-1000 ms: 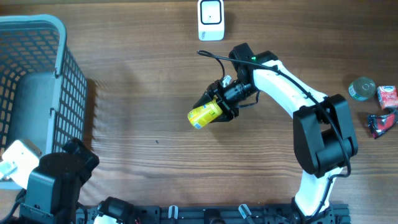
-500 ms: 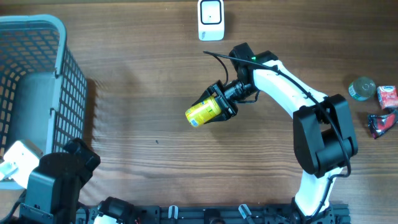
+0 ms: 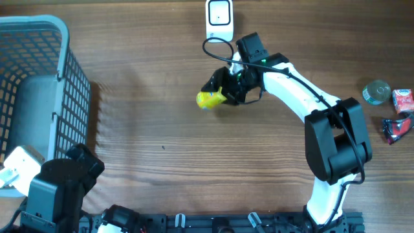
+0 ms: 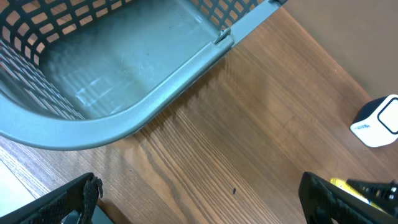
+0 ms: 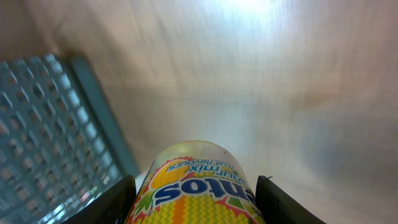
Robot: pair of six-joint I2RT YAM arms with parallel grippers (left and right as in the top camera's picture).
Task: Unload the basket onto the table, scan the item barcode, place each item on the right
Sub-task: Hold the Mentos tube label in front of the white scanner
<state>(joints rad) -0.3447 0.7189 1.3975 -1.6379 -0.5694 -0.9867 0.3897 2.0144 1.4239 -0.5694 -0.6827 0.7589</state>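
Looking down from overhead: yellow cylindrical snack tube [image 3: 208,99] clamped in the right gripper [image 3: 220,96], near and just below the white box-shaped scanner [image 3: 219,21], apart from it. Judged as pickup done, presentation to the scanner under way; no barcode visible, no sign of a completed read, so the scan itself probably left to do. Left gripper [image 3: 65,169] parked at the bottom-left corner beside the grey plastic mesh basket [image 3: 39,27]. Nothing clearly lying in the basket as far as its floor shows. Well apart at the right edge: green round tin [image 3: 376,92], red-and-white small carton [image 3: 403,98], dark red crumpled packet [image 3: 394,127].

Turning to the left wrist view: jaws spread wide, grasping nothing, over bare wood. Basket floor bare in the part shown. Scanner at far right, a yellow sliver of the tube low at the right edge.

Turning to the right wrist view: jaws closed on either side of the tube, printed label facing the camera, no barcode on this face. Basket mesh beyond at left, contents hidden from this angle.
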